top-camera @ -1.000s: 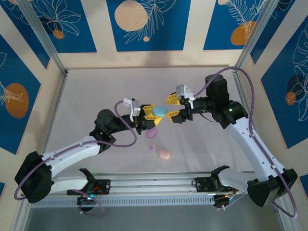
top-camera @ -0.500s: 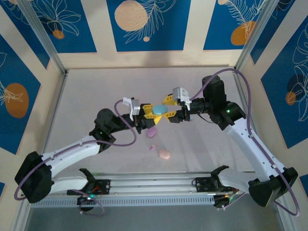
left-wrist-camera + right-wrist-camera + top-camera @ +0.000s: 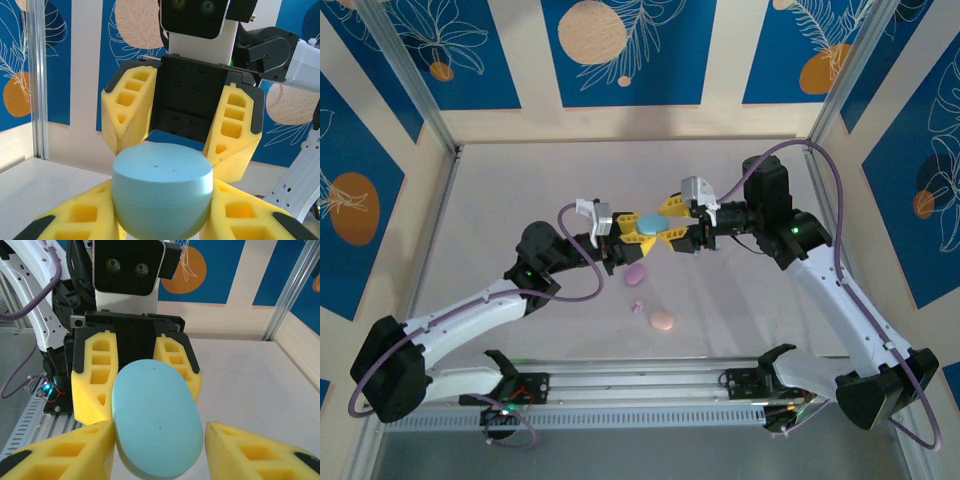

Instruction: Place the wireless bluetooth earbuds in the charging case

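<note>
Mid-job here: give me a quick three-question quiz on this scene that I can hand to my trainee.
1. What colour is the case that the left gripper grips in the air? A pink, B light blue, C purple.
2. True or false: the pink case lies on the table, away from both grippers.
3. How many pastel pieces lie loose on the table?

Key: 1 B. 2 True. 3 At least four: a purple piece, a tiny earbud, the pink case and light blue bits partly hidden under the right gripper.
</note>
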Available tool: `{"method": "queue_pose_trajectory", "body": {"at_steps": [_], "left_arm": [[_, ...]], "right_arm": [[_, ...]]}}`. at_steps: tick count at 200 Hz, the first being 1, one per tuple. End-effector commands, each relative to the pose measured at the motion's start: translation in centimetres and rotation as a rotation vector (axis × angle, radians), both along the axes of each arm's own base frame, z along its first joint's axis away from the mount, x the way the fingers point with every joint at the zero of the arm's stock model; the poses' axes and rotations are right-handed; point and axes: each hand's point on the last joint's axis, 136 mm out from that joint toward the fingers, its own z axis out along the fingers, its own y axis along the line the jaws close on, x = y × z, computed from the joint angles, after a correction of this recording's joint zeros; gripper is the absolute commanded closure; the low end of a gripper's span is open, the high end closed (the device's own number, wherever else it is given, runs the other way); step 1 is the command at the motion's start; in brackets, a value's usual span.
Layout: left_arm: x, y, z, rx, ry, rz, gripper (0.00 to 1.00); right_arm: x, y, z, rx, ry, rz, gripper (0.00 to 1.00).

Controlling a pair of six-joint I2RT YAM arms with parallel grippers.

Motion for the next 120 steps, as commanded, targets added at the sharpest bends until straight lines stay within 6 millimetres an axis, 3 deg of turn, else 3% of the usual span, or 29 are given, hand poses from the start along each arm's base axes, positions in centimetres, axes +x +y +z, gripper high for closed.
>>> {"method": "queue_pose_trajectory", "body": {"at_steps": [1, 120], "left_arm": [[-2.67, -0.17, 1.32, 0.003, -0.065, -0.110, 0.80], [-2.67, -0.18, 1.22, 0.020, -0.079, -0.106, 0.81]], "right_arm": [[1.62, -0.18, 0.59, 0.013, -0.034, -0.051, 0.50], [1.33, -0.18, 0.66, 0.019, 0.122, -0.010, 0.51]]}}
